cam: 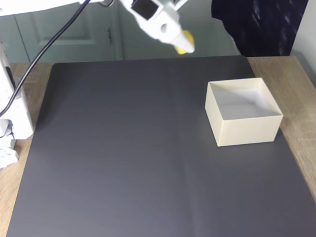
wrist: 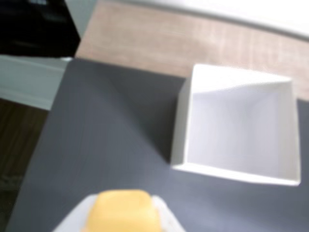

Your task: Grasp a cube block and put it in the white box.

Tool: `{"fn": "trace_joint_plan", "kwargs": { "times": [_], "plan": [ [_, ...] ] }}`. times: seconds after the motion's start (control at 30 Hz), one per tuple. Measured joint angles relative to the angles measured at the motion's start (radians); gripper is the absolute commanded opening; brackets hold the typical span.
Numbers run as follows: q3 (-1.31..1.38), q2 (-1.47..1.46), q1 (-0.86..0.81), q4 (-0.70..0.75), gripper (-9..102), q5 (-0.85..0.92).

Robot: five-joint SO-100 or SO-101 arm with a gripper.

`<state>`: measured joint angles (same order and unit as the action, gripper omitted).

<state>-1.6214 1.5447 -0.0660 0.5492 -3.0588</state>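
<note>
We read no writing or brand. In the fixed view our gripper (cam: 183,45) hangs above the dark mat (cam: 123,158), jaws closed on the cube block (cam: 185,42), bright yellow with rounded edges. Right of the jaws and lower sits the white box (cam: 245,131), cream-walled, open-topped.

A dark grey mat (cam: 128,158) covered most of a wooden table (cam: 301,123), whose bare boards showed at the right edge and the far left of the fixed view. Behind the table stood a pale panelled door (cam: 69,34) and a black mass (cam: 261,24) at upper right. A black cable (cam: 47,49) hung across the upper left.
</note>
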Motion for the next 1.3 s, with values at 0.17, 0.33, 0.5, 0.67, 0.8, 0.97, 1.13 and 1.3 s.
{"fn": "trace_joint_plan", "kwargs": {
  "times": [0.17,0.33,0.5,0.67,0.8,0.97,1.13,1.3],
  "plan": [
    [0.155,-0.095,-0.04,0.011,0,-0.014],
    [0.186,-0.133,-0.095,0.006,0,-0.025],
    [0.21,-0.175,-0.152,-0.018,0,-0.025],
    [0.282,-0.242,-0.196,-0.026,0,-0.025],
    [0.353,-0.302,-0.225,-0.025,0,-0.025],
    [0.425,-0.373,-0.255,-0.025,1,-0.025],
    [0.491,-0.453,-0.273,-0.025,1,-0.031],
    [0.555,-0.535,-0.29,-0.025,2,-0.031]
  ]
}}
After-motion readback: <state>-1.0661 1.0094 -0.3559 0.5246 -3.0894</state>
